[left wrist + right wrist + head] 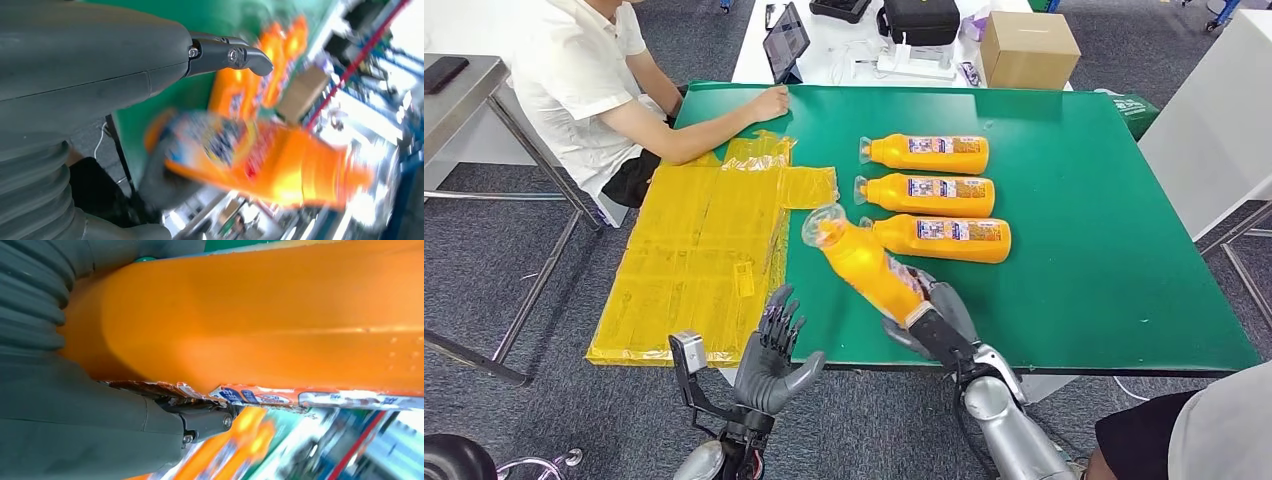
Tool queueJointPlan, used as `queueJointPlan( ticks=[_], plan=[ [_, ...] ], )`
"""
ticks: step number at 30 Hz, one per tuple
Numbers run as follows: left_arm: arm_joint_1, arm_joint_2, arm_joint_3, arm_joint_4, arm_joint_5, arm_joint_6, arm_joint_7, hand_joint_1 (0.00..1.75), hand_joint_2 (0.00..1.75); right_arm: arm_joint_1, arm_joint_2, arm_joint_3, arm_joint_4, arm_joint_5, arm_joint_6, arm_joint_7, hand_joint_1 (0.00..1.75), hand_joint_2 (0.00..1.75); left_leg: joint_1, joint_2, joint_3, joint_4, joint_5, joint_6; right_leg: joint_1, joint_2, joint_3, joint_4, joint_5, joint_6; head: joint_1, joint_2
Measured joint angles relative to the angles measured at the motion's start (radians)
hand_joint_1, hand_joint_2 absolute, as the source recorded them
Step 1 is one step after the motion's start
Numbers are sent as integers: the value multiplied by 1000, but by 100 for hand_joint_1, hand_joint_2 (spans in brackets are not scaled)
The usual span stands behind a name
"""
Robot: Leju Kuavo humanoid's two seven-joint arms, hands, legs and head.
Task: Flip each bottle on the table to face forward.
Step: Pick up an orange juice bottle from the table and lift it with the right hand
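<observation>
Three orange bottles lie in a row on the green table (1074,260), caps to the left: the far one (929,153), the middle one (929,194) and the near one (944,239), labels facing up. My right hand (934,320) grips the base of a fourth orange bottle (864,262), lifted and tilted, its clear cap pointing up and left. In the right wrist view this bottle (260,320) lies against the hand (90,435). The left wrist view shows it blurred (260,155) beyond the left hand (90,80). My left hand (774,355) hovers open at the table's near edge, fingers spread.
Yellow plastic sheets (699,250) cover the table's left side. A person in a white shirt (594,80) sits at the far left with a hand on the table. A cardboard box (1028,48), a tablet (786,42) and a black case (921,20) stand behind.
</observation>
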Motion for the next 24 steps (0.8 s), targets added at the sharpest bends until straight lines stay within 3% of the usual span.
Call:
queueJointPlan(
  ticks=[8,16,21,24],
  plan=[
    [-25,2,0,15,55,32,28,0,175,37,80,162,9,10,48,-80,175,175,0,0,0,0,0,0,0,0,-1,0,0,0,0,0],
    [-32,1,3,34,104,57,46,0,175,55,72,255,-6,2,32,-83,174,175,-1,0,-1,0,0,0,-1,0,-1,0,0,0,0,0],
    [-39,-1,-1,45,129,50,43,1,175,53,72,275,-6,-14,33,-76,151,175,-1,0,-1,0,0,0,0,0,-1,0,0,0,0,0],
    [-41,-1,-1,46,136,41,32,125,175,50,72,281,-5,-27,34,-70,148,175,0,0,-1,0,0,0,0,0,-1,0,0,0,0,0]
  ],
)
